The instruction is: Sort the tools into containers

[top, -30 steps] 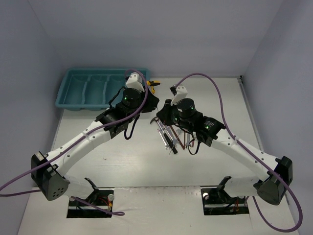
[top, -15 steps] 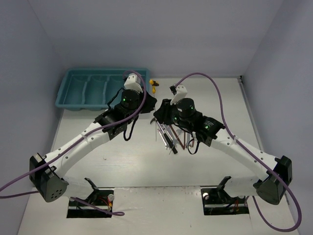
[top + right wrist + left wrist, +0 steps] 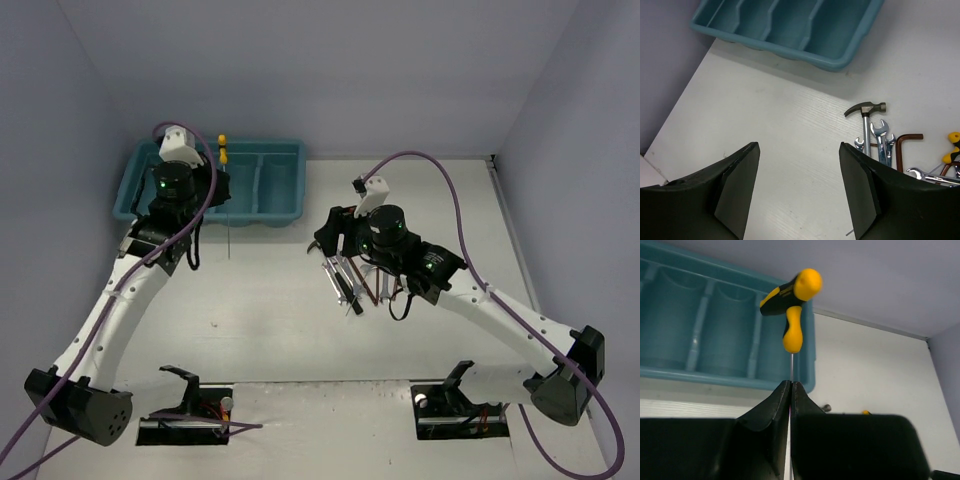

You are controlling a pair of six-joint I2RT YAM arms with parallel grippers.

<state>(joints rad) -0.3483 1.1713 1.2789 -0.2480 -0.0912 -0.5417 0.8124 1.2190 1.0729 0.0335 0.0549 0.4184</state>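
Note:
My left gripper (image 3: 222, 186) (image 3: 790, 384) is shut on the thin steel shaft of a yellow-and-black T-handle key (image 3: 791, 294) (image 3: 222, 141). It holds the key above the teal tray (image 3: 292, 152) (image 3: 715, 376) with the handle pointing up. The other tools lie in a pile (image 3: 355, 281) in the middle of the table: a small hammer (image 3: 868, 116), silver wrenches (image 3: 882, 136), a dark red L-shaped key (image 3: 905, 142) and a yellow-and-black handle (image 3: 953, 144). My right gripper (image 3: 326, 240) (image 3: 799, 185) hangs open over bare table left of the pile, holding nothing.
The tray (image 3: 790, 53) sits at the back left against the wall, and the compartments I can see hold nothing. Grey walls close in the table at the back and both sides. Purple cables loop off both arms.
My left arm swung from the table's middle to the left, over the tray, carrying the T-handle key. My right gripper opened and shifted slightly; the pile stayed put.

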